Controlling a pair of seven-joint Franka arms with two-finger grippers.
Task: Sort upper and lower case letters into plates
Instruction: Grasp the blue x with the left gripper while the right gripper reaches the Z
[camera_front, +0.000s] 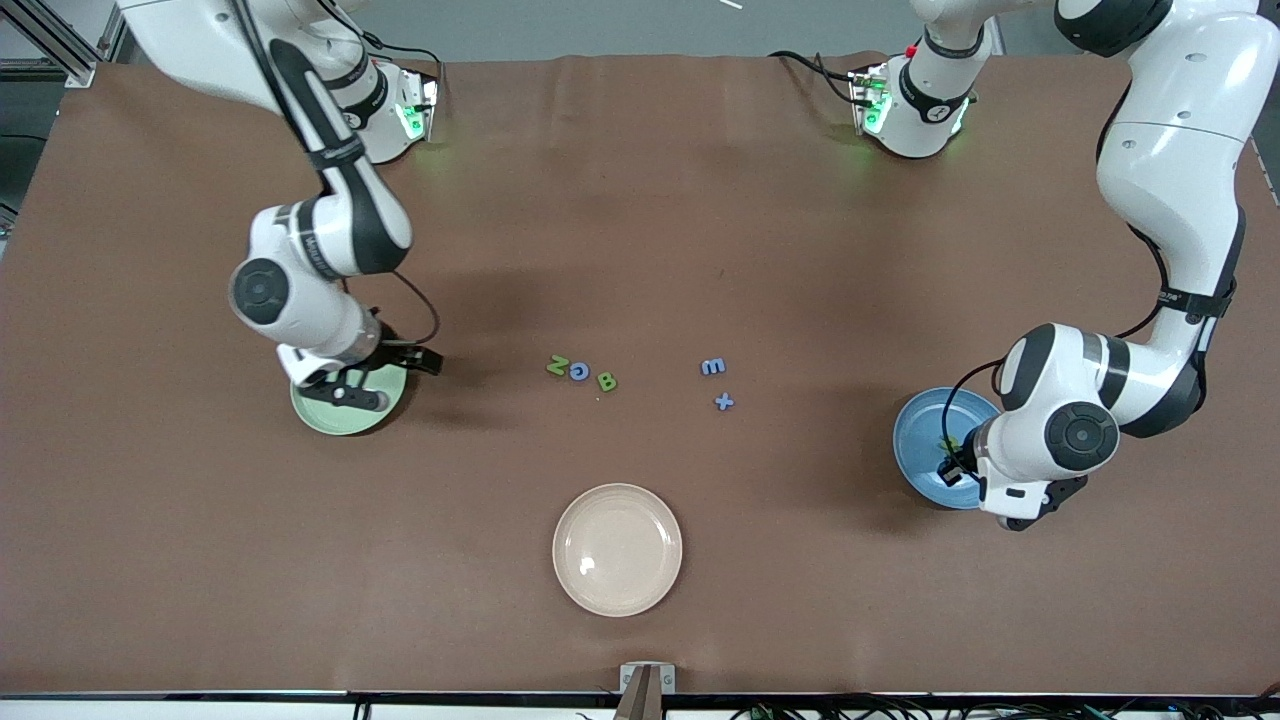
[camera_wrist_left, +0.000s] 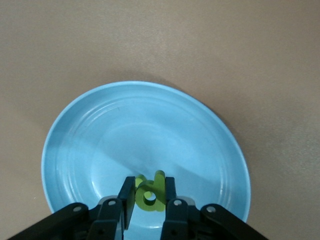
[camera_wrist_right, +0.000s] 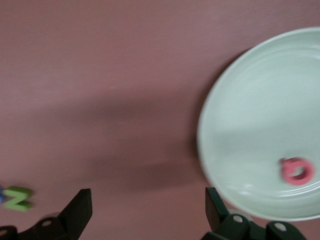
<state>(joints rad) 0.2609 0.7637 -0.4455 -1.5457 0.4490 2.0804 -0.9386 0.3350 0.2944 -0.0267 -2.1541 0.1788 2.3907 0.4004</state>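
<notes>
Left gripper (camera_wrist_left: 148, 196), low centre of its wrist view, clamps the green p (camera_wrist_left: 149, 193) over the blue plate (camera_wrist_left: 90, 145), likely the lowercase home; right gripper (camera_wrist_right: 145, 210) spread wide beside the mint plate (camera_wrist_right: 235, 130) holding the pink Q (camera_wrist_right: 298, 171); N (camera_front: 556, 366), G (camera_front: 579, 372), B (camera_front: 606, 381), m (camera_front: 713, 367), x (camera_front: 724, 402) wait mid-frame.

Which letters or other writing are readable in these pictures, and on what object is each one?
"N": green toy letter lying on the table.
"G": blue toy letter beside it.
"B": green toy letter beside the G.
"m": blue toy letter.
"x": blue toy letter.
Printing on the arms' links: too small to read.
Plates: no writing.
</notes>
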